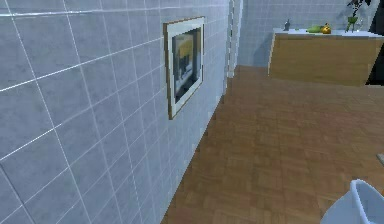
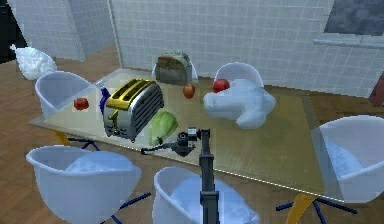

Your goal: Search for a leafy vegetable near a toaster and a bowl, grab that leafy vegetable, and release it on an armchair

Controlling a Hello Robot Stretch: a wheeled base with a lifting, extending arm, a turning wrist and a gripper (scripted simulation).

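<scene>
In my arm side view, the green leafy vegetable (image 2: 163,125) lies on the table (image 2: 290,140) left of centre, right against the shiny toaster (image 2: 133,108) (touching or just beside, I can't say which). The gripper (image 2: 152,150) sits just below it in the frame, and I cannot tell whether it holds anything. Ahead, at upper middle, a framed picture (image 1: 184,65) hangs on the tiled wall (image 1: 70,110).

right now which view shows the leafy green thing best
The arm side view: the green leafy vegetable lies on the table beside the toaster. The forward view looks along a tiled wall toward a counter.
</scene>
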